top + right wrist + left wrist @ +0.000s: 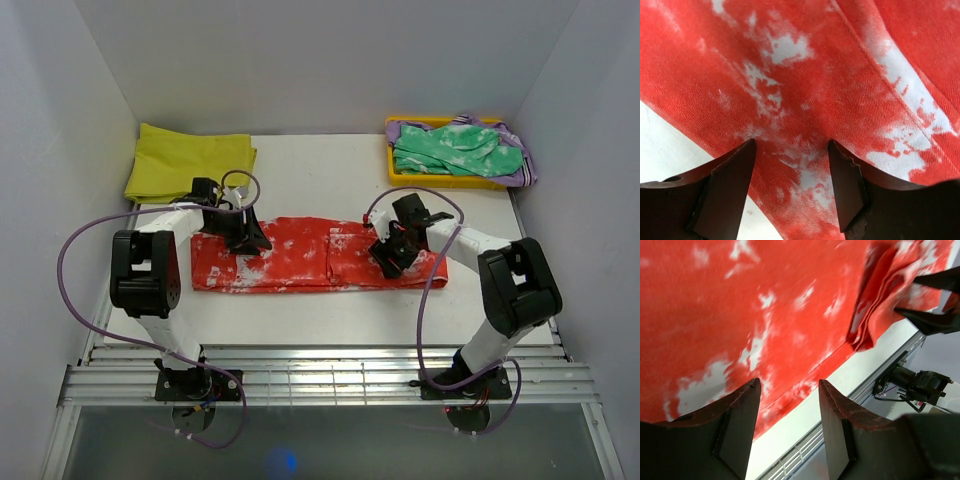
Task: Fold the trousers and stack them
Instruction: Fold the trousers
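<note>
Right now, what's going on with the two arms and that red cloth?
The red-orange, white-blotched fabric trousers lie as a long folded strip across the white table. The left gripper hangs open over their left end, the right gripper is down, open, at their right end; neither holds anything.

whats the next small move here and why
Probably close the right gripper and pinch the right end of the trousers to fold it leftward. They lie flat as one long strip, and the right gripper is down, open, at the right end while the left gripper hovers open over the left end, both holding nothing.
</note>
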`<state>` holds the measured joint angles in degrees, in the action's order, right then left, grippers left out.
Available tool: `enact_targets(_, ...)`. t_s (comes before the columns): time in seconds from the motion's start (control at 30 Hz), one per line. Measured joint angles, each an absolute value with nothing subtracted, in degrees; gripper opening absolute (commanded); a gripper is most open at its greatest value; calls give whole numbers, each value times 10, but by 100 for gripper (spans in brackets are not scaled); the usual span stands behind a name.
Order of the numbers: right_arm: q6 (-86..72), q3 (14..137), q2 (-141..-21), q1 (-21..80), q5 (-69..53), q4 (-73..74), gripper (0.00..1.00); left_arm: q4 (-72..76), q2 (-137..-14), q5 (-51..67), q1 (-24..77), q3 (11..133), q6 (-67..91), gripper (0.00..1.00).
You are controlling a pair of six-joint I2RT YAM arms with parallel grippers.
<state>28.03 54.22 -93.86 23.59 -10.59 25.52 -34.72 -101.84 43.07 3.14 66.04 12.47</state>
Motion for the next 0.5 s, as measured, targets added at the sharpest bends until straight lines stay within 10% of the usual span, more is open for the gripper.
enact_targets(0.5, 246, 633, -831, 30, -265, 300, 93, -366, -1010, 473, 30, 697, 28, 67)
